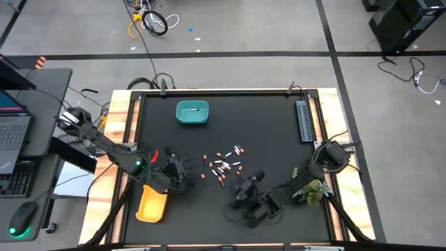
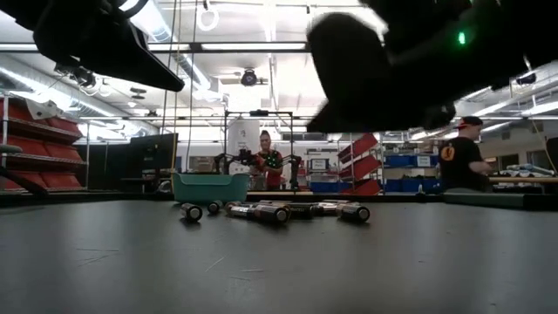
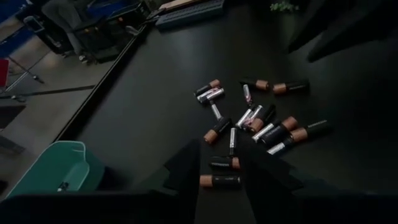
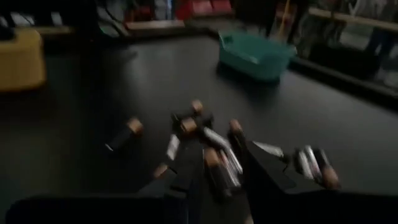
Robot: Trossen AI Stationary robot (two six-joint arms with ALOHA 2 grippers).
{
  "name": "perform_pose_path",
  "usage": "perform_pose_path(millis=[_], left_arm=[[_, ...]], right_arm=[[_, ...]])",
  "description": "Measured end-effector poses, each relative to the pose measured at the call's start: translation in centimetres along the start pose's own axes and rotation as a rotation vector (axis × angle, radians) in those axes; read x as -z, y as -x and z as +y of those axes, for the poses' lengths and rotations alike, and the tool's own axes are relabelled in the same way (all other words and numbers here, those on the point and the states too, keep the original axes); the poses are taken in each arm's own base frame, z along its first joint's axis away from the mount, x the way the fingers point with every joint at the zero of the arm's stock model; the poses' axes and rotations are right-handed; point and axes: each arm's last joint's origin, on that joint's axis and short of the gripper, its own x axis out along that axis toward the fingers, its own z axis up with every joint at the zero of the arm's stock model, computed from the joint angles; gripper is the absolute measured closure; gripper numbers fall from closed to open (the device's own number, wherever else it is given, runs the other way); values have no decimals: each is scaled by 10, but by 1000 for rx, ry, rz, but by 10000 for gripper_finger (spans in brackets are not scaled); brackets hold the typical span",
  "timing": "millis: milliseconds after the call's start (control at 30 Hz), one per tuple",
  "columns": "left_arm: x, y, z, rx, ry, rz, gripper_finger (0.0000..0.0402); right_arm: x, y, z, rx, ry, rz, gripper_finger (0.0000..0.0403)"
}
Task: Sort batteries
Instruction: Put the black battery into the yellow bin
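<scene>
Several batteries [image 1: 223, 164] lie on their sides in a loose pile mid-table, some silver, some dark with copper ends [image 3: 249, 118] [image 4: 186, 124] [image 2: 275, 210]. My left gripper [image 1: 187, 173] hovers open just left of the pile. In its wrist view two stray batteries [image 3: 219, 181] show on the table through the gap [image 3: 219, 155]. My right gripper [image 1: 242, 187] stands at the pile's near right side, above the table, its fingers apart [image 4: 221, 163]. One copper-tipped battery [image 4: 216, 171] shows between them. My right gripper comes at the pile slanting down from the table's near right. A battery [image 4: 214, 163] shows in the gap, lying along the fingers. The picture is blurred, and I cannot tell whether the fingers touch it or it lies on the table below.
A teal bin [image 1: 191, 113] stands far left of the pile. A yellow bin [image 1: 152, 203] sits at the near left, beside my left arm. A grey ribbed strip [image 1: 302, 120] lies along the right edge, and a green sprig [image 1: 313, 189] by my right arm. People stand in the room behind.
</scene>
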Motion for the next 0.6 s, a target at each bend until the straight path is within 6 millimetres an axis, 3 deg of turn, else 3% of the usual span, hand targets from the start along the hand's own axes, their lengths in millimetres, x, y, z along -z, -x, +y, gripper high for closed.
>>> perform_pose_path(millis=[233, 600], left_arm=[[1, 1, -1, 5, -21, 4, 277], [1, 0, 0, 5, -28, 6, 277]], right_arm=[[7, -1, -10, -48, -112, 255, 304], [11, -12, -23, 26, -93, 355, 302]])
